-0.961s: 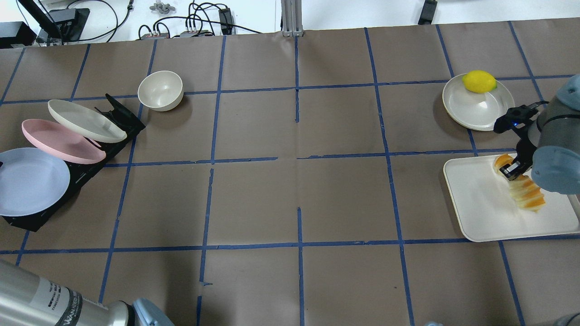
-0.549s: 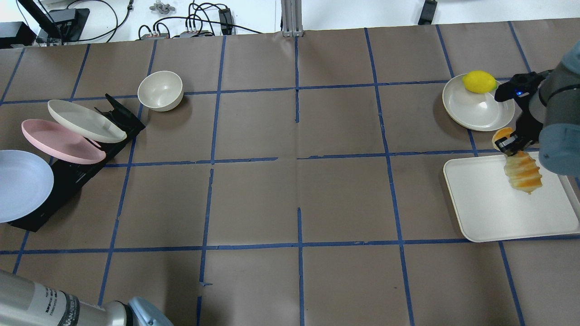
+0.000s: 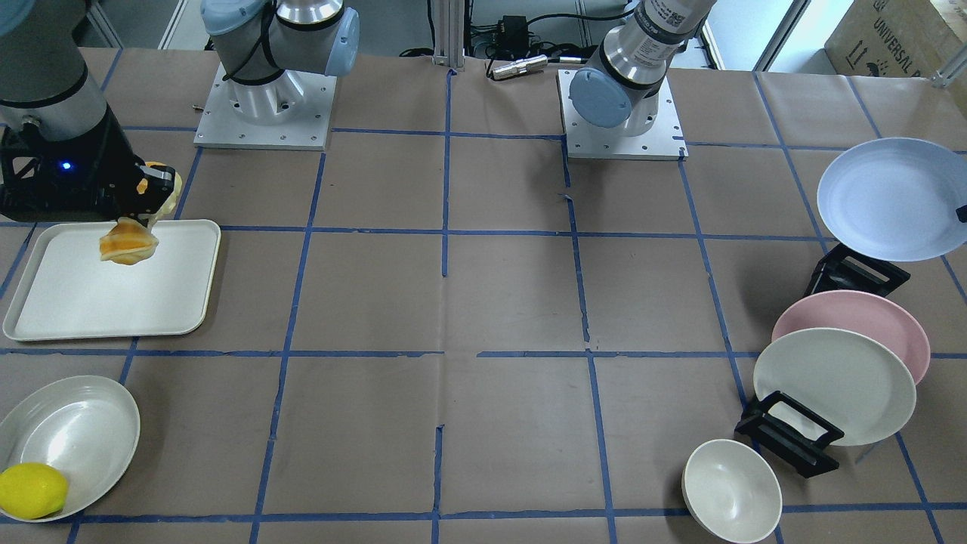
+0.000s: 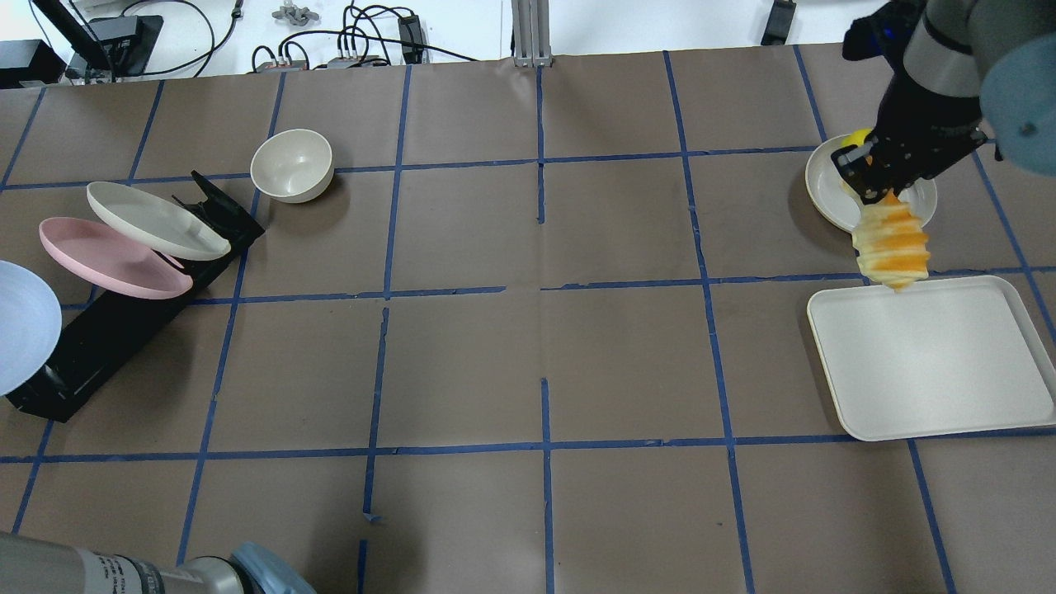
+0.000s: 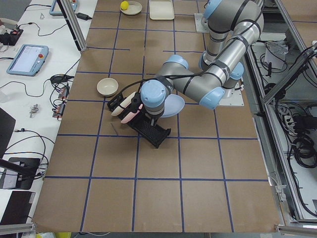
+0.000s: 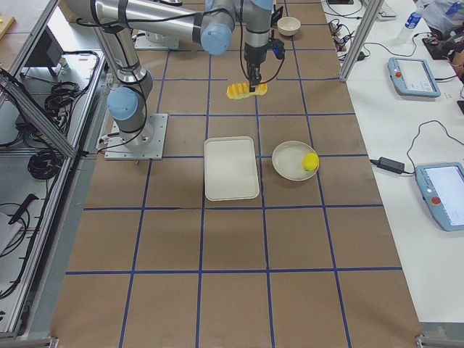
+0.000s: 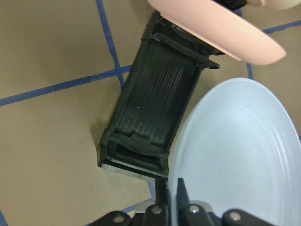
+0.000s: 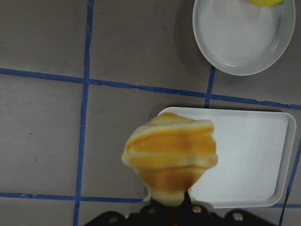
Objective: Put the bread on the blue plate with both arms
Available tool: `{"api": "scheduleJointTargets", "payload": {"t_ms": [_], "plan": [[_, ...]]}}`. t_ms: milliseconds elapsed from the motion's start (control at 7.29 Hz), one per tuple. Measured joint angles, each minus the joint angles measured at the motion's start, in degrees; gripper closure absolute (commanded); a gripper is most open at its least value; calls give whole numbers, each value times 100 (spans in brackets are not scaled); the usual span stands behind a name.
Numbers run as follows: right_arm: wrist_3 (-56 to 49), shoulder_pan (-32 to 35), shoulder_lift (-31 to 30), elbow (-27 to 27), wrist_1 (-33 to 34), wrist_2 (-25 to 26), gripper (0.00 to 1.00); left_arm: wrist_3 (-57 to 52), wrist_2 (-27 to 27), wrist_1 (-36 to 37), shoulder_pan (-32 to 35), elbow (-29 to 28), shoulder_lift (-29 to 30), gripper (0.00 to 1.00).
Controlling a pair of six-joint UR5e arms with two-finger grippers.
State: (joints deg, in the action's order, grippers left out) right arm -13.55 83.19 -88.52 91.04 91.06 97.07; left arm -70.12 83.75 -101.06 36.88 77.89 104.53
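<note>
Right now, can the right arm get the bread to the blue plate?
Probably not alone: the right gripper holds the bread far across from the blue plate, which the left gripper holds. Nothing stands between them; distance looks like the only hurdle.

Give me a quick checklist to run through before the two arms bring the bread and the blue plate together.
1. Bread held by the right tool: ok, the tool is shut on it.
2. Grip near the bread's middle: ok, it is pinched nearer its middle and sticks out on both sides of the fingers.
3. Bread off the white tray: ok, it hangs in the air.
4. Blue plate held by the left tool: ok, pinched at the rim.
5. Blue plate out of the black rack and apart from the pink plate: ok.
6. Blue plate level enough to take the bread: cannot tell.
</note>
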Motion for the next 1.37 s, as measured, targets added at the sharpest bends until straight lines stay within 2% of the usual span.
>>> {"api": "scheduleJointTargets", "payload": {"t_ms": [137,275,686,1098,1373], "plan": [[418,201,109,-439,-541,-215,93,74,1,-244,225,4,-300,94],[699,350,191,-636,-794,-356,93,234,-21,-378,496,6,-473,94],[1157,634,237,-738,-986,-566,93,1191,-104,-392,1911,137,-557,94],[1187,770,267,-715,-936,-541,93,2572,-397,267,3497,763,-428,93],[1202,790,332,-626,-902,-573,93,3517,-801,937,4419,991,4,92]]}}
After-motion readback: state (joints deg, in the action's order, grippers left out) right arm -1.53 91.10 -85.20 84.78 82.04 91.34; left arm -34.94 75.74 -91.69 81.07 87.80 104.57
